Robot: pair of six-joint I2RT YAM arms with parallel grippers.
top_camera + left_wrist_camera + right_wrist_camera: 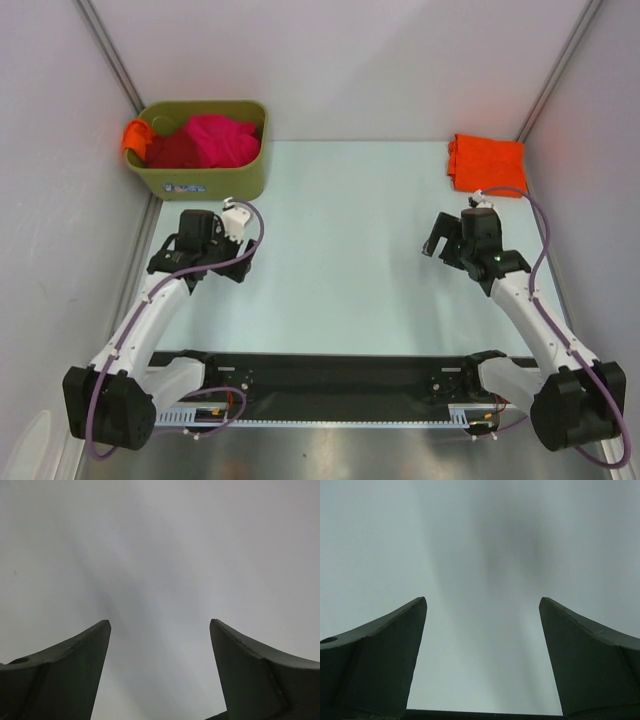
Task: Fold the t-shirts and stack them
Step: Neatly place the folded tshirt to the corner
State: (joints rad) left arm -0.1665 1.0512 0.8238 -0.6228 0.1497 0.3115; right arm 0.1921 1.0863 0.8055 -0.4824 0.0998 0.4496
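Upper left: olive bin (240,180) holding orange shirt (135,135) draped over left rim, dark red shirt (170,152), magenta shirt (218,140). Just below bin: left gripper (160,625) spread wide, nothing between fingers. Right of centre: right gripper (482,600) fully spread, empty. Upper right: folded orange t-shirt (487,163) flat on table (340,220), near right gripper, not touching.

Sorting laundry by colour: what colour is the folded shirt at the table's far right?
Bright orange; the folded shirt shows best in the top external view.
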